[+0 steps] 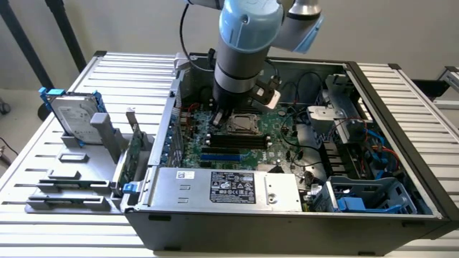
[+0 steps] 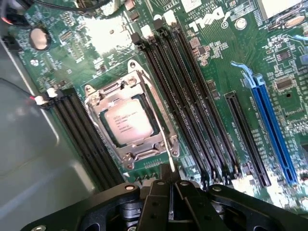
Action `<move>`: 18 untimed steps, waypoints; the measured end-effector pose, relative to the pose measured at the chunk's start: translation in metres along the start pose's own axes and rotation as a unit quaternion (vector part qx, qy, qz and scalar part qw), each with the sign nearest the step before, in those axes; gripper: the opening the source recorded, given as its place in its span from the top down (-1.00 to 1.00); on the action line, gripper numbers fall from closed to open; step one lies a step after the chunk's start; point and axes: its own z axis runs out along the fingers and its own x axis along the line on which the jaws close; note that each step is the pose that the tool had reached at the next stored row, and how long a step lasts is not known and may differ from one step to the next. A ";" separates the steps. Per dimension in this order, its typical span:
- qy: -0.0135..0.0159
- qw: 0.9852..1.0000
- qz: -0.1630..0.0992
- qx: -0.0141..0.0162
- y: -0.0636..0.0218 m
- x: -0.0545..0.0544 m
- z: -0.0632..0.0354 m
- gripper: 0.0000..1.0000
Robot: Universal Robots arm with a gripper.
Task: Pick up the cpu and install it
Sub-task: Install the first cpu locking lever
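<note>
Outside first: one gripper (image 1: 223, 119) down inside the open computer case (image 1: 401, 140), just beside the cpu (image 1: 242, 123), already seated in its socket on the motherboard (image 1: 248, 148). One hard drive (image 1: 74, 115) upright in a holder near table's left edge. Then wrist: fingers (image 2: 180, 192) fully closed, pinching probably the thin socket lever (image 2: 166, 149); one cpu (image 2: 129, 121) under the load frame; four black memory slots (image 2: 192, 106) alongside.

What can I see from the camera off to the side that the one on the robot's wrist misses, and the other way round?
Side camera: the whole computer case, the hard drive in a stand beside it, the slatted table, and the robot arm reaching in.

Wrist camera: the printing on the chip, the thin socket lever at the gripper, whose jaws are shut, and the blue slot.

Both: the green circuit board with the chip sitting in its metal socket.
</note>
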 end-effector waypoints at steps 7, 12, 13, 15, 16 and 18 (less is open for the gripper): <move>0.000 1.000 0.000 0.000 -0.0025 0.005 -0.0215 0.79; 0.000 1.000 0.000 0.000 0.0031 -0.002 -0.0253 0.79; 0.000 1.000 0.000 0.000 0.0044 -0.002 -0.0257 0.79; 0.000 1.000 0.000 0.000 0.0076 -0.002 -0.0262 0.79; 0.000 1.000 0.000 0.000 0.0085 -0.002 -0.0263 0.79; 0.000 1.000 0.000 0.000 0.0095 -0.004 -0.0250 0.79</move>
